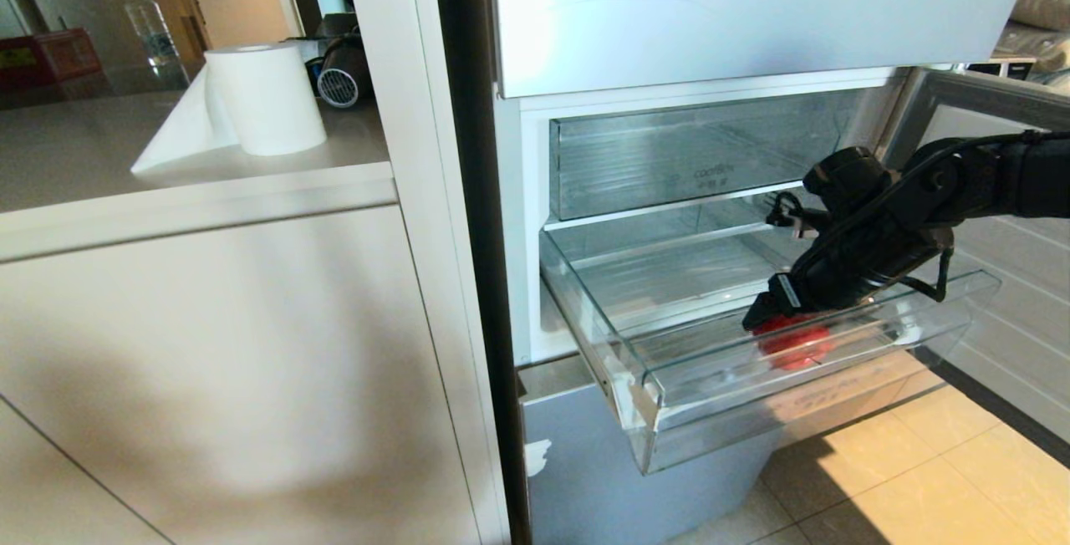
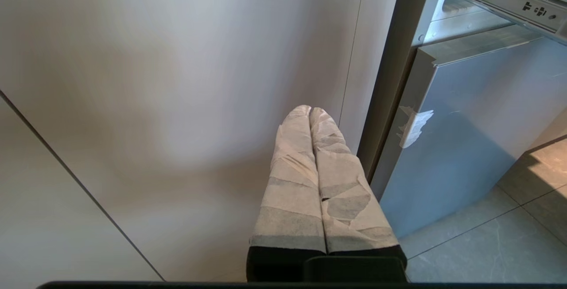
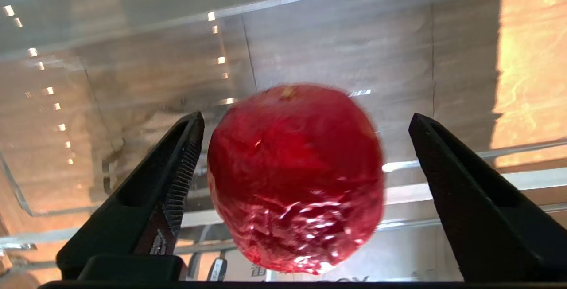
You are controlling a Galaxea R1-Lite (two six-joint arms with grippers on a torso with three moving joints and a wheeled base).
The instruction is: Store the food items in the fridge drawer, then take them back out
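1. Left gripper (image 2: 310, 111): parked low beside the plain white cabinet panel (image 2: 177, 80), away from the fridge; its two fingers, wrapped in pale creased tape, are pressed together with nothing between them.
2. Blue-grey lower fridge front (image 2: 465, 125): smooth and matte; a chipped white patch sits on its near edge.
3. Fridge drawer (image 1: 669, 399): pulled out; clear hard plastic, wide and shallow, ribbed floor, thick transparent front lip.
4. Red fruit (image 3: 294, 178): round, glossy, crinkled sheen on the skin, small stem dimple on top; it lies on the drawer floor near the front right, just behind the lip.
5. Right gripper (image 1: 762, 315): arm reaches in from the right and angles down into the drawer; black wedge-shaped fingers (image 3: 172, 182), serrated inner faces, spread wide either side of the fruit; clear gap on one side, nearly touching on the other; not clamped.
6. Upper clear drawer (image 1: 694, 156): shut; faint lettering on its front, too faint to read.
7. Far left, on the counter (image 1: 75, 152): white paper roll (image 1: 266, 98), one sheet trailing; clear plastic bottle (image 1: 155, 31) behind it.
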